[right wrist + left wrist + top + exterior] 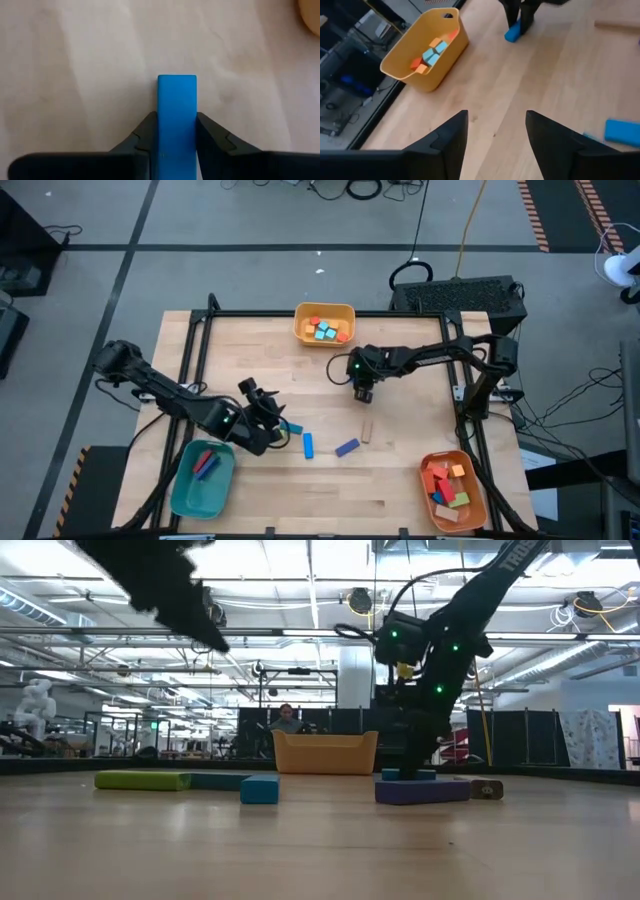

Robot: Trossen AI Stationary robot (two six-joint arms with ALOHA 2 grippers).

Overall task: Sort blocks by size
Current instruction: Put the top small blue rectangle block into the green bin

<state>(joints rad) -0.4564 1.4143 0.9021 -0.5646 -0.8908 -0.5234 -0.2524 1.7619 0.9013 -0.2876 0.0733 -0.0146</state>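
The right gripper (177,131) is closed on a small blue wooden block (177,115), on the table at six o'clock from the yellow plastic tray (325,324). It seems the picking step; next needs lifting. The left gripper (496,136) is open, empty.

Grey floor (250,220) with cables; bright ceiling lights (300,560) overhead.

A blue brick (177,120) sits pinched in the right hand (176,131), others loose on the wood.
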